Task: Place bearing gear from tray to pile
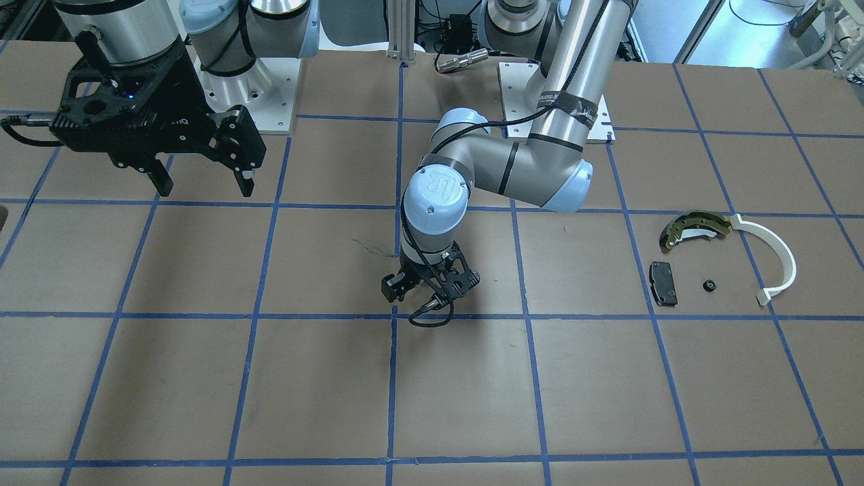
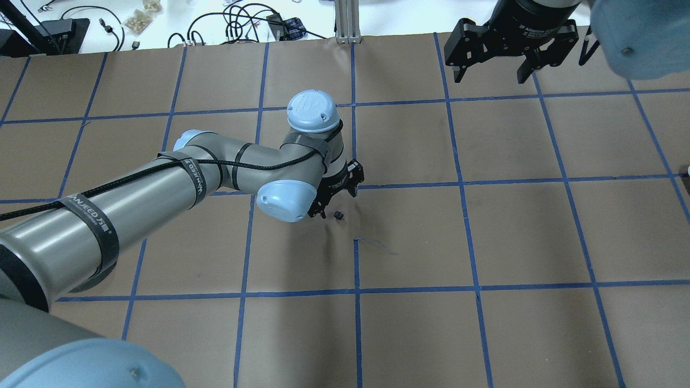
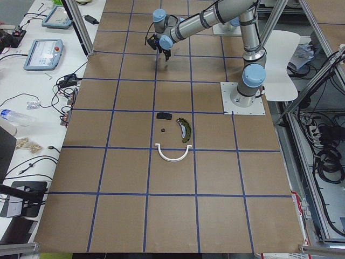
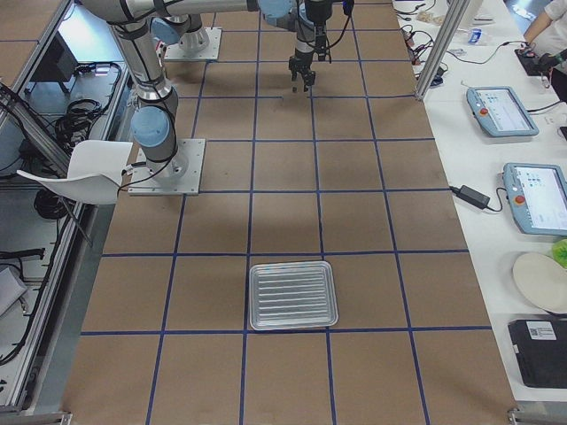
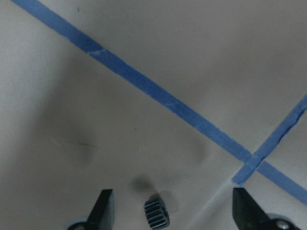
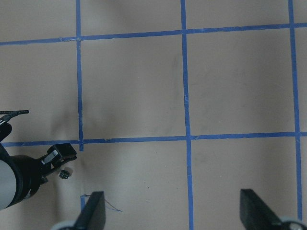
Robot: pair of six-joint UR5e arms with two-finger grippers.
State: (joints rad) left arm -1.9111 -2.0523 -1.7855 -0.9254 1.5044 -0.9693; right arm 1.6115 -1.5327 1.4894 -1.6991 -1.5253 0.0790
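A small black toothed bearing gear [image 5: 156, 214] lies on the brown paper between the fingers of my left gripper [image 5: 175, 213], which is open and not touching it. The gear also shows in the overhead view [image 2: 339, 216], just beside the left gripper [image 2: 337, 203] at the table's middle. The pile sits far off in the front-facing view: an olive brake shoe [image 1: 695, 228], a white plastic arc [image 1: 776, 260], a black pad [image 1: 663, 282] and another small black gear [image 1: 709, 285]. My right gripper [image 1: 204, 183] hangs open and empty high above the table.
A clear plastic tray [image 4: 293, 295] with nothing visible in it lies at the table's end on my right side. Blue tape lines grid the brown paper. A thin loose thread [image 2: 377, 245] lies near the left gripper. The pile also shows in the exterior left view [image 3: 173, 135].
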